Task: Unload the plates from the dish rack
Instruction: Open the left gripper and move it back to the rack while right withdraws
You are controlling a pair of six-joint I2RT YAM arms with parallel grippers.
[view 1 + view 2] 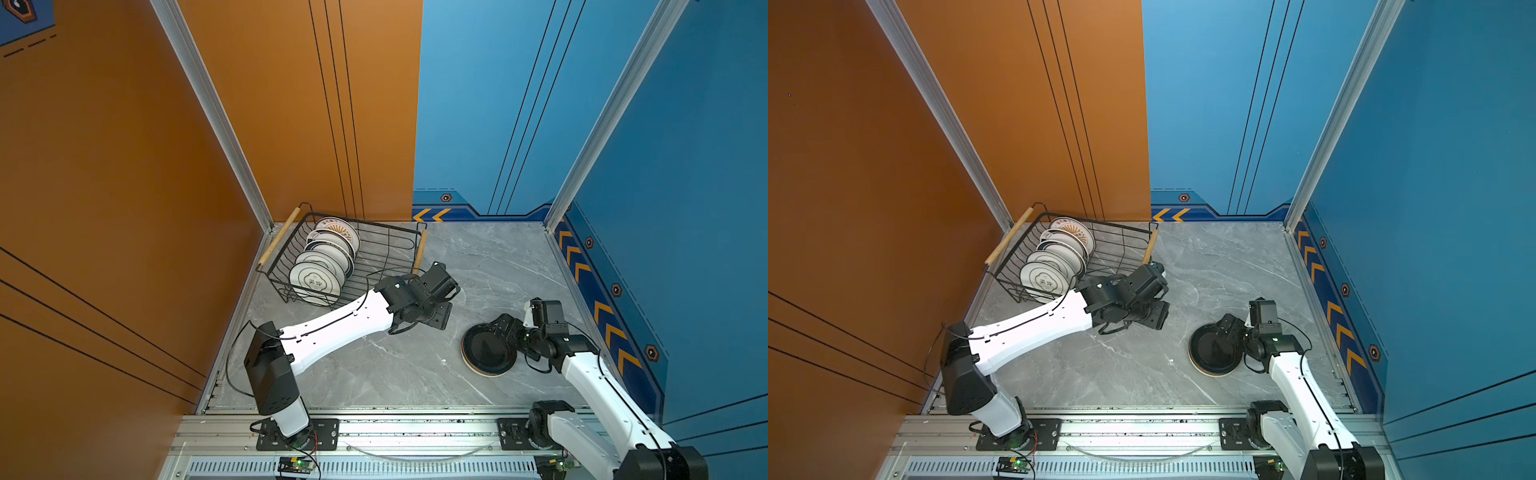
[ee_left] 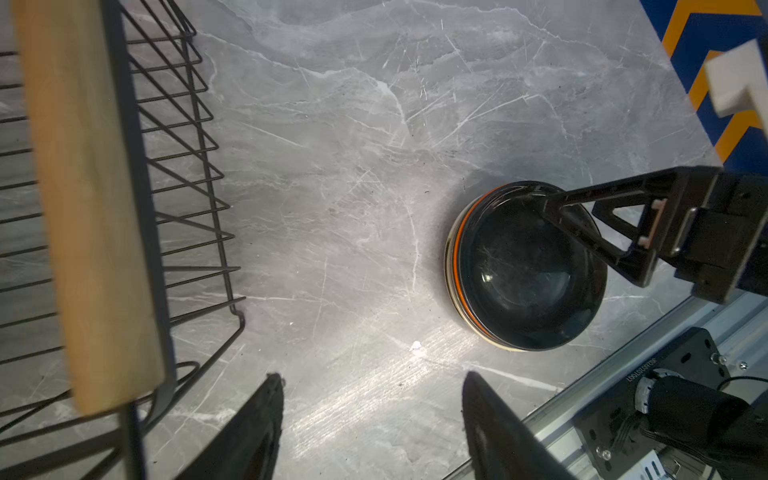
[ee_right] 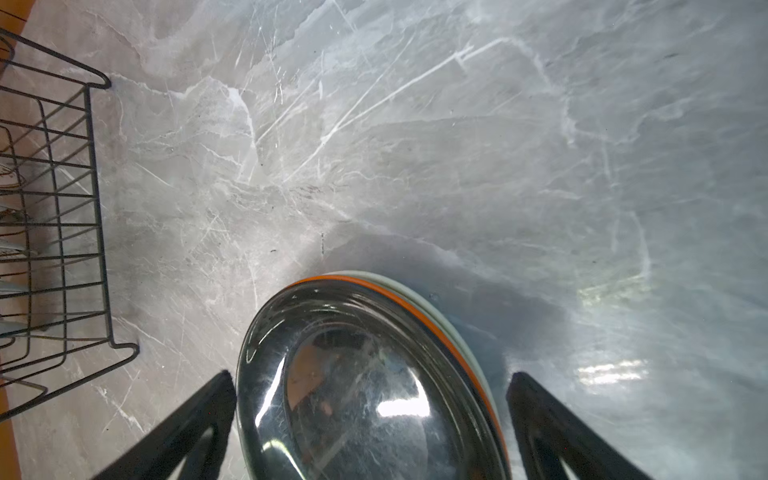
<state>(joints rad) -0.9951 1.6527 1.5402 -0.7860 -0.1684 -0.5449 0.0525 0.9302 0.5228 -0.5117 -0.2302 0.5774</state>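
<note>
Your right gripper point(image 3: 372, 374) hangs spread over the black-topped stack point(image 1: 486, 353), near right on the surface point(image 1: 374, 374). Left gripper point(image 2: 372, 376), spread and empty, hovers beside the dish rack point(image 1: 279, 236); next, probably, pinch the rim of a plate point(image 1: 316, 282) standing there.

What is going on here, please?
Two robot arms are emptying the black wire dish rack. Several cream and white round plates stand in it; a stack topped by a black plate lies on the grey marble table. The right gripper, jaws open, hangs over that stack. The left gripper, open and empty, is beside the rack.
</note>
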